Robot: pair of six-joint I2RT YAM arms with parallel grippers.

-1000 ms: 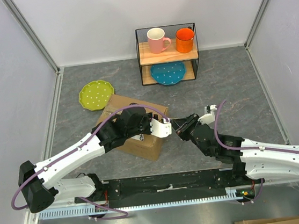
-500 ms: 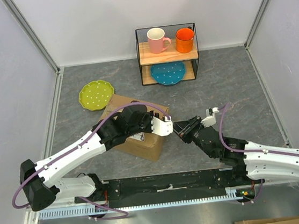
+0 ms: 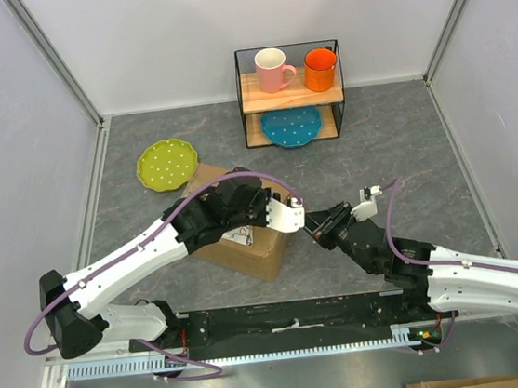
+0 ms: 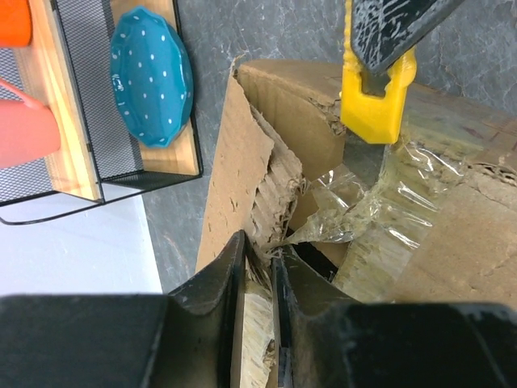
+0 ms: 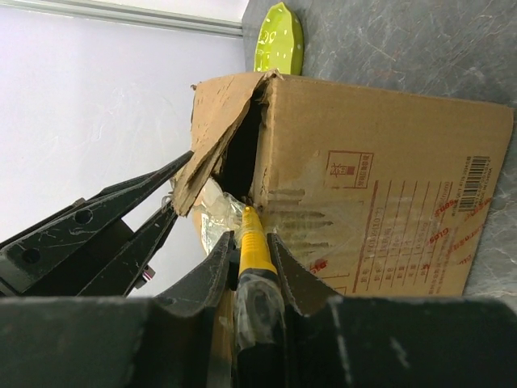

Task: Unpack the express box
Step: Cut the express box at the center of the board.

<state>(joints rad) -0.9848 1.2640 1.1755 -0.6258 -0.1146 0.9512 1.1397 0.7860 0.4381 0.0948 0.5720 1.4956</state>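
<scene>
From above, the express box (image 3: 251, 251) sits on the grey table (image 3: 403, 140) near my bases, under my left arm. My left gripper (image 3: 278, 212) is at its right corner, and my right gripper (image 3: 322, 227) is just beside it.

Left wrist: my fingers (image 4: 210, 283) are narrow, pinching the box's torn flap (image 4: 242, 170). A yellow cutter (image 4: 373, 105) hangs over the ripped tape.

Right wrist: my fingers (image 5: 206, 279) clamp the yellow cutter, its tip at the box's taped edge.

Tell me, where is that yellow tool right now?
In the right wrist view, the yellow tool is clamped in the right pincer, its tip at the taped seam of the box, beside the torn flap.
</scene>
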